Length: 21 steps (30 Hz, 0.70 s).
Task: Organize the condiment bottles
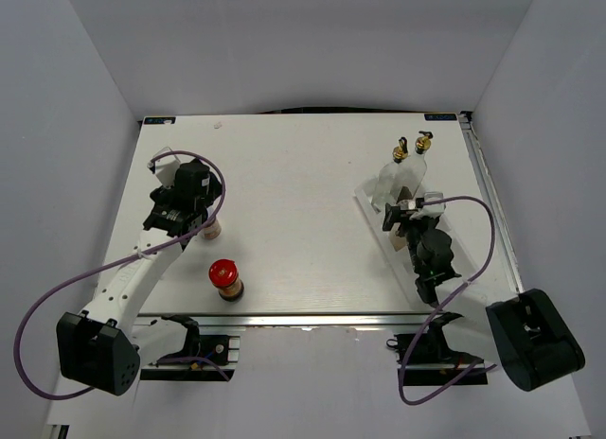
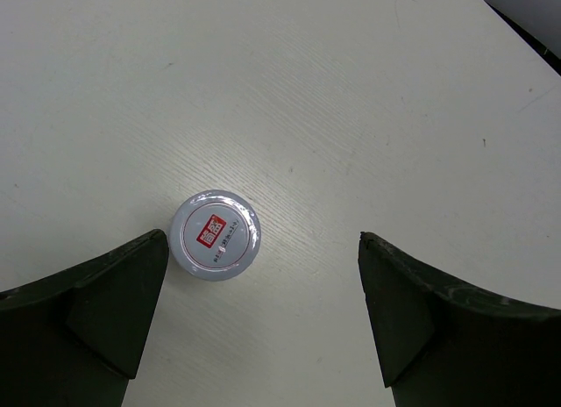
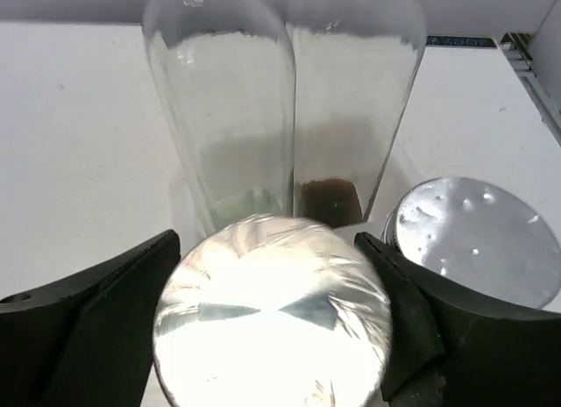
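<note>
The small white-lidded jar (image 2: 215, 234) with a red label stands on the table, close to the inner side of my left gripper's (image 2: 263, 289) left finger; the gripper is open above it (image 1: 201, 219). The red-lidded dark jar (image 1: 225, 278) stands alone near the front. My right gripper (image 3: 267, 284) is open around a silver-capped shaker (image 3: 272, 315) at the tray (image 1: 371, 195). A second silver-capped shaker (image 3: 478, 240) stands just right of it. Two tall clear glass bottles (image 3: 219, 100) (image 3: 355, 91) with gold-black pourers (image 1: 400, 153) stand right behind.
The white table's right edge has a metal rail (image 1: 492, 202). Purple cables (image 1: 57, 297) loop from both arms. White walls enclose the table on the left, right and back.
</note>
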Tool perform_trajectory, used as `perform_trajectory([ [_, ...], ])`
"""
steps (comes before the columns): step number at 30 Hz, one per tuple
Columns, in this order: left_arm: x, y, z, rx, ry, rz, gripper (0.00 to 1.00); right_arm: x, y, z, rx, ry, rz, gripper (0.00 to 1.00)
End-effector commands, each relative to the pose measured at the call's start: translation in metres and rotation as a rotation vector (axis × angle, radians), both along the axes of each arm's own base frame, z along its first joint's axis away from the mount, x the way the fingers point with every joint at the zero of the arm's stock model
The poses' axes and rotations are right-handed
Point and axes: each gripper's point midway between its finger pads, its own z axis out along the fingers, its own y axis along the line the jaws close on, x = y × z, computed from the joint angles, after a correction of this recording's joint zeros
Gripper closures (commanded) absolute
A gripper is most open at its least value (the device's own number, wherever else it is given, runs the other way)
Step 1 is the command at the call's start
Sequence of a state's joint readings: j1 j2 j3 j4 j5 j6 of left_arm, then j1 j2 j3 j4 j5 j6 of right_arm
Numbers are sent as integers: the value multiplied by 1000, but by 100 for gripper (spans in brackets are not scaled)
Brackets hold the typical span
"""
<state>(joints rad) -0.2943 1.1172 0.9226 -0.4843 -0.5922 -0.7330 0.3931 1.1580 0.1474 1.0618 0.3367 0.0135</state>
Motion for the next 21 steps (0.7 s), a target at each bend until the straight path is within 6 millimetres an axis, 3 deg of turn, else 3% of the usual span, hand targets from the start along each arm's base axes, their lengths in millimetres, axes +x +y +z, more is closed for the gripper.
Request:
perform_trajectory([
  [1,0,2,8,-3,-36,1,2,-2,0,38,80,-123,2,15],
  [7,1,0,4,1,-24,-7,2,-9,-3,51,81,-122,0,11],
  [13,2,2,2,8,-12,6,2,-12,4,96,88,-136,42,11],
  [14,3,2,2,9,-11,9,2,-14,9,90,68,-92,72,11],
  [15,3,3,2,10,-10,11,2,-15,13,108,75,-112,91,11],
  [17,2,3,0,8,-7,14,2,-21,27,105,54,-52,158,11],
  [18,2,2,1,8,-9,13,2,-23,33,119,58,-61,182,11],
  [20,2,3,2,6,-13,18,2,-30,49,114,19,-6,245,11],
  [21,2,4,2,6,-14,20,2,-31,58,120,6,-2,272,11],
])
